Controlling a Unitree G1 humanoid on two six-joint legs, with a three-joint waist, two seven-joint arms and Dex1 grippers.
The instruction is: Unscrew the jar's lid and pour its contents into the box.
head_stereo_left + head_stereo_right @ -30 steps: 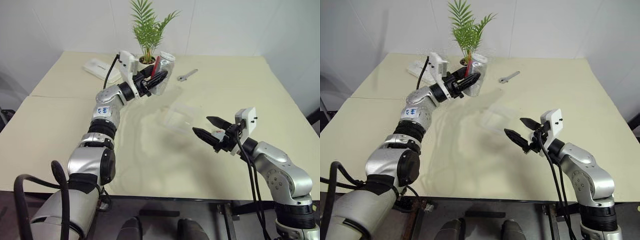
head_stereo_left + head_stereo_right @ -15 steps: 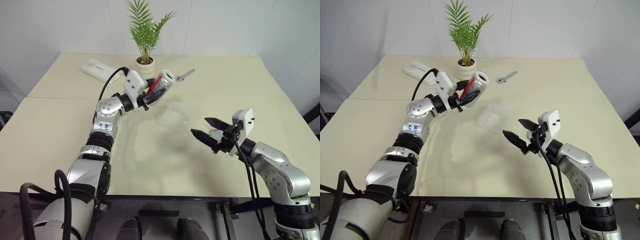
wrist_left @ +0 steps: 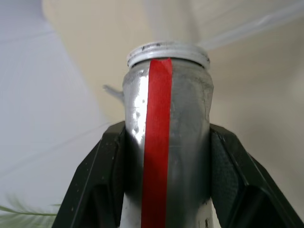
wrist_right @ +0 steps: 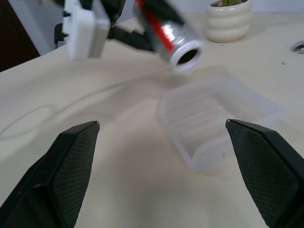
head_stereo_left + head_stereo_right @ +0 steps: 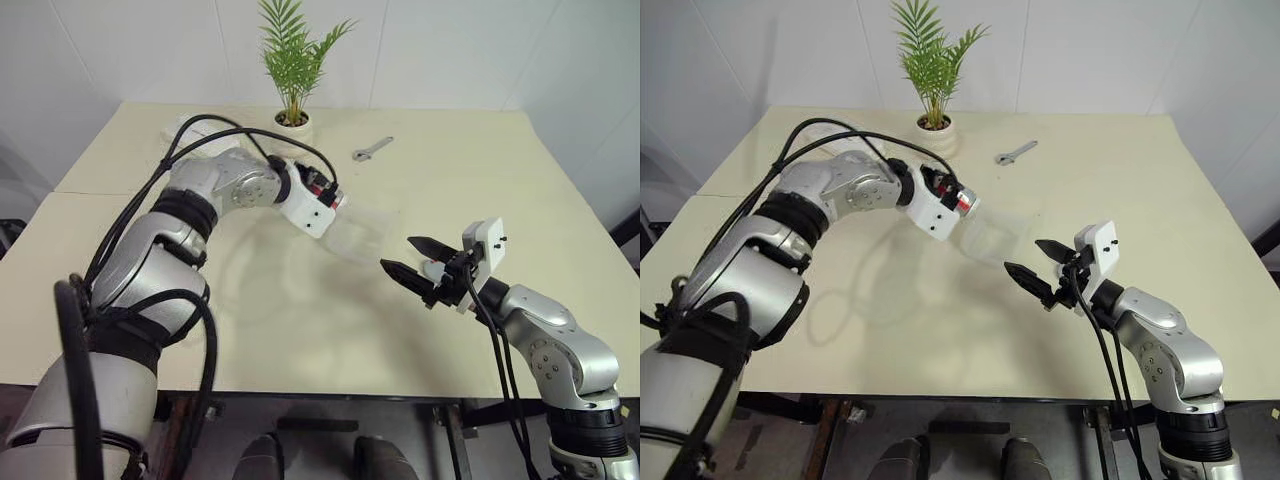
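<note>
Left hand (image 3: 166, 190) clamping jar (image 3: 166, 118) over box (image 4: 216, 118)

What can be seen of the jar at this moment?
The jar is a silvery metal cylinder with a red stripe down its side. Its lid is off, and the threaded mouth is open and dark inside. The left gripper clamps its body, holding it tipped mouth-down above the box's left edge, without touching it.

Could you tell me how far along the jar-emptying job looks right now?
Done: the jar is open, no lid on its mouth. In hand: the left claw grips it, tipped mouth-first toward the box. Left: no contents visible in the box. The right claw is open, holding nothing.
</note>
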